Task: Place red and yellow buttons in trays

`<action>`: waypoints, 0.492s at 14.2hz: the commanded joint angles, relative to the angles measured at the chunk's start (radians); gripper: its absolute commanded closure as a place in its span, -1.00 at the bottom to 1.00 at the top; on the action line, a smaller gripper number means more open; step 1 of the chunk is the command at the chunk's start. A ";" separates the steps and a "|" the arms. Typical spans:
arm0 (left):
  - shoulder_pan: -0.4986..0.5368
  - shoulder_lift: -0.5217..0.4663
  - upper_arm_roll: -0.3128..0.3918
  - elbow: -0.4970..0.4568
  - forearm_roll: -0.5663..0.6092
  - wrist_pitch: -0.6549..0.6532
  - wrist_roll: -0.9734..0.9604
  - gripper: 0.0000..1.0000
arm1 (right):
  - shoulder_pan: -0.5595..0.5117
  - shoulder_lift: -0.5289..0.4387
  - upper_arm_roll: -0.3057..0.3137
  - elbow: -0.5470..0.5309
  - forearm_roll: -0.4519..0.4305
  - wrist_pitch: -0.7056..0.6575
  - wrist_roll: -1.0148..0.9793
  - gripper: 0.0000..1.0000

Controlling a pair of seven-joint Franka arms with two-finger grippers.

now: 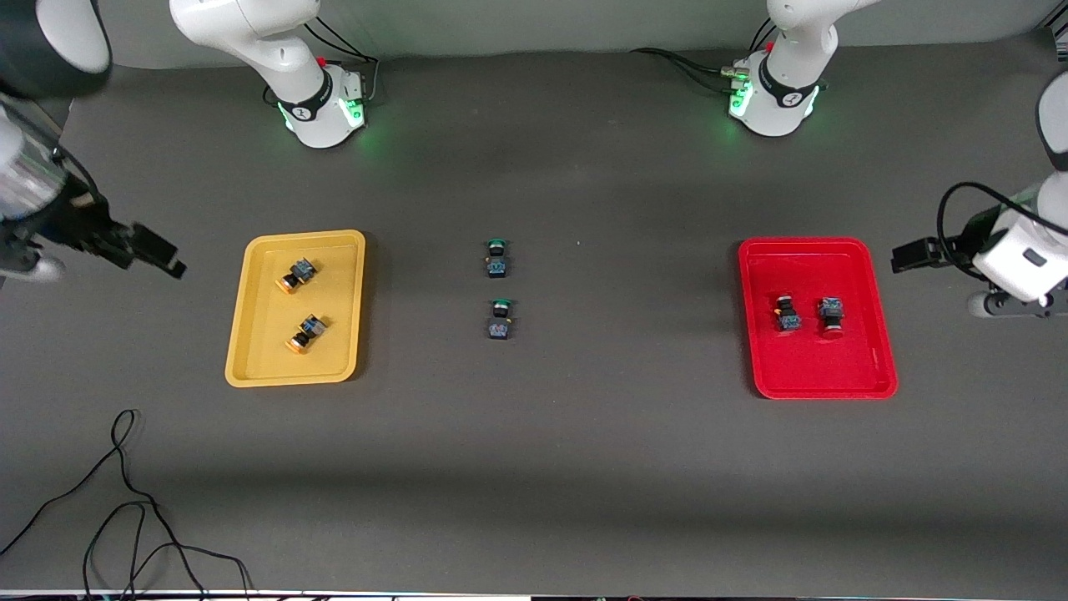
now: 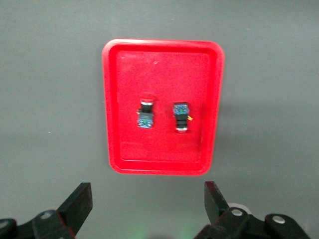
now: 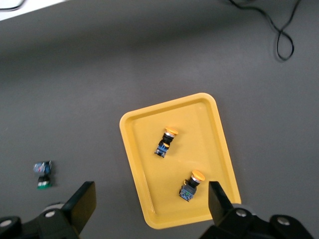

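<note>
Left gripper (image 1: 905, 255) hangs over bare table off the red tray (image 1: 880, 380), toward the left arm's end; from its wrist view I see both fingers (image 2: 79, 204) spread wide, nothing between them. Right gripper (image 1: 167, 259) hangs over bare table off the yellow tray (image 1: 250, 367), toward the right arm's end; its fingers (image 3: 84, 199) also stand wide apart and empty.

Red tray: two red buttons lie on its floor side by side, close but not touching. First red button (image 1: 787, 313) sits on the side toward table centre; second red button (image 1: 831, 316) at its 3 o'clock in the front view. Both lie on their sides.

Yellow tray: two yellow buttons, both tipped over. First yellow button (image 1: 297, 275) lies farther from the front camera; second yellow button (image 1: 307, 333) at its 6 o'clock, nearer the camera. Well apart from each other, caps pointing about 8 o'clock in the front view.

Mid-table, between the trays, on the bare mat (image 1: 534, 467): two green buttons, one (image 1: 496, 258) farther from the camera, the other (image 1: 500, 320) at its 6 o'clock. Neither touches a tray.

Black cable (image 1: 125, 501) loops on the mat near the camera, right arm's end.

I can read no writing on trays or buttons; the marks on the arm bases are too small to make out.
</note>
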 commanded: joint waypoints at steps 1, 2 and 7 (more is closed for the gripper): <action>-0.204 -0.044 0.166 0.025 -0.018 -0.061 0.003 -1.00 | -0.038 0.000 0.051 0.091 -0.052 -0.101 -0.053 -1.00; -0.261 -0.049 0.216 0.040 -0.032 -0.076 0.003 -1.00 | -0.043 0.003 0.052 0.117 -0.062 -0.134 -0.079 -1.00; -0.346 -0.047 0.298 0.083 -0.044 -0.111 -0.003 -1.00 | -0.052 -0.005 0.054 0.143 -0.064 -0.149 -0.119 -1.00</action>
